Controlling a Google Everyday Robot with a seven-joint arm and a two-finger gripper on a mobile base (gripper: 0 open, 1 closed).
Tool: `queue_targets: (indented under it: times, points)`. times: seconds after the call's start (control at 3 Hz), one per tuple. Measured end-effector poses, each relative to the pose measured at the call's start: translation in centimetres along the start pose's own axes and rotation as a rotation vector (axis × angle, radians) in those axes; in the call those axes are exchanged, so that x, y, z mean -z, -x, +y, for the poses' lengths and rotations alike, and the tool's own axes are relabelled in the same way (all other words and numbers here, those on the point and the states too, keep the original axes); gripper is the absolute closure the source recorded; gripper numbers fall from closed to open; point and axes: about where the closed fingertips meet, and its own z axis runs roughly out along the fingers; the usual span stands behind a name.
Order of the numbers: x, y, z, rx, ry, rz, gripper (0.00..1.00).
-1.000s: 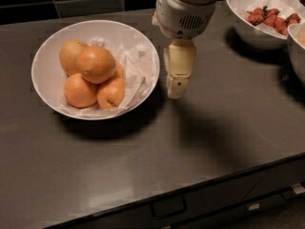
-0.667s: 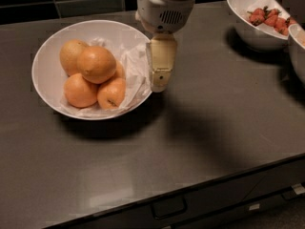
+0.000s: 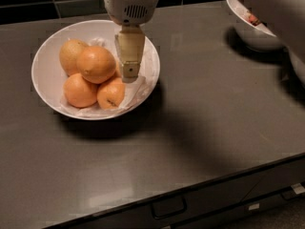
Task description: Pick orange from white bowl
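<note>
Moved leftward from beside the white bowl (image 3: 39,82) to above its right half: gripper (image 3: 129,73). Spread or closed: cannot tell. Orange (image 3: 96,64) located atop the fruit pile in the bowl, just left of the gripper tip. Shift left, then descend.

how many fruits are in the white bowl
5: pale fruit back left, the orange centre, another fruit front left, small fruit front right, another behind the centre one on the right. The tool, over the right of the white bowl, may hide more.
</note>
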Motion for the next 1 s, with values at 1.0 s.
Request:
queue_targets:
  times: [1.0]
  points:
    - [-1.5,2.5,-2.4,0.077,0.03,-0.02,0.0]
